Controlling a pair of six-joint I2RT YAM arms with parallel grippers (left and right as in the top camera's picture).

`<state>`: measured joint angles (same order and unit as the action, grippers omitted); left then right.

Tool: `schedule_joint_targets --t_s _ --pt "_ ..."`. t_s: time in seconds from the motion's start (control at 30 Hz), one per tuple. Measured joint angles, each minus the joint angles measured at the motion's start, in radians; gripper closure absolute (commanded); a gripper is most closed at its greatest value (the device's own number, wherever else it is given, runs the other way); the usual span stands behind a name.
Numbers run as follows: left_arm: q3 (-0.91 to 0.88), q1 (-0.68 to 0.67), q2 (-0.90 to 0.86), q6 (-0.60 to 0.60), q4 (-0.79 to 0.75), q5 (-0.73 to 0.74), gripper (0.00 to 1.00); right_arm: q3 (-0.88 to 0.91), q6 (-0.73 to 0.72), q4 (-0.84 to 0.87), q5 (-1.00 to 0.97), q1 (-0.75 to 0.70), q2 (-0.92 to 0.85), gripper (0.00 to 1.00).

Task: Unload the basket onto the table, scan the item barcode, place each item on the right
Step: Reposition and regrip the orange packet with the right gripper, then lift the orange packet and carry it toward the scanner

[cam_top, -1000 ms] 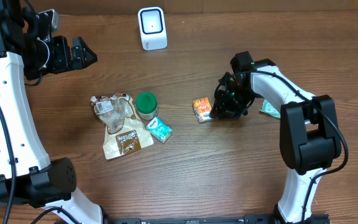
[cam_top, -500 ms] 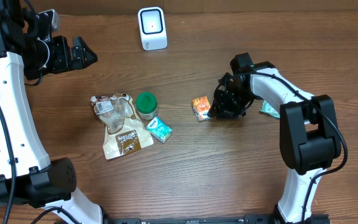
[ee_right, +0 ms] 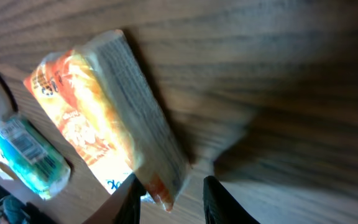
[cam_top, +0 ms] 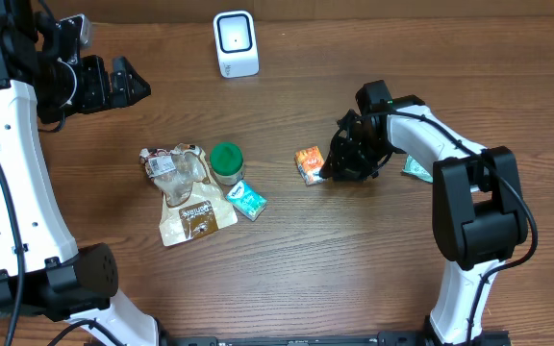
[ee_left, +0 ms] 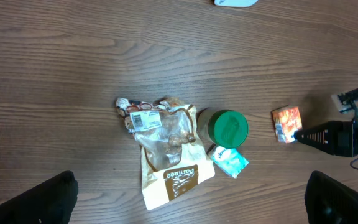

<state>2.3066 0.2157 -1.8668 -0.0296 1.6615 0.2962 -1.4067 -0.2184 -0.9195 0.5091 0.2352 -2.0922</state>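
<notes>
An orange snack box (cam_top: 309, 164) lies on the wooden table to the right of centre, and it also shows in the left wrist view (ee_left: 286, 123). My right gripper (cam_top: 331, 170) is low at the box's right side. In the right wrist view, a corner of the box (ee_right: 104, 118) pokes between the gripper's (ee_right: 171, 190) fingers. The left finger touches the box, a gap remains at the right finger, and the jaws stand partly open. The white scanner (cam_top: 236, 43) stands at the back. My left gripper (cam_top: 131, 85) hangs wide open high over the far left, holding nothing.
Left of the box stand a green-lidded jar (cam_top: 226, 161), a teal packet (cam_top: 248, 200), a brown-and-white bag (cam_top: 195, 213) and a clear wrapper (cam_top: 169, 165). Another teal packet (cam_top: 416, 168) lies behind the right arm.
The right gripper has crept left, and the orange box has slid slightly left and toward the back with it. The left arm has not moved.
</notes>
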Motion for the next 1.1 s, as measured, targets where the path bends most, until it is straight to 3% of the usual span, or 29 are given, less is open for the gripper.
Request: schedule_joint_targets --t_s 0.27,0.5,0.83,1.1 --pt "0.0 0.0 0.0 0.0 0.0 0.0 0.0 0.011 -0.047 0.076 -0.003 0.047 0.0 0.7" --pt "0.0 0.0 0.0 0.0 0.0 0.0 0.0 0.058 -0.107 0.135 0.019 0.055 0.005 0.96" --pt "0.0 0.0 0.0 0.0 0.0 0.0 0.0 0.06 -0.121 0.108 0.054 0.043 0.009 0.96" --pt "0.0 0.0 0.0 0.0 0.0 0.0 0.01 0.06 -0.069 0.098 0.257 -0.011 0.111 0.96"
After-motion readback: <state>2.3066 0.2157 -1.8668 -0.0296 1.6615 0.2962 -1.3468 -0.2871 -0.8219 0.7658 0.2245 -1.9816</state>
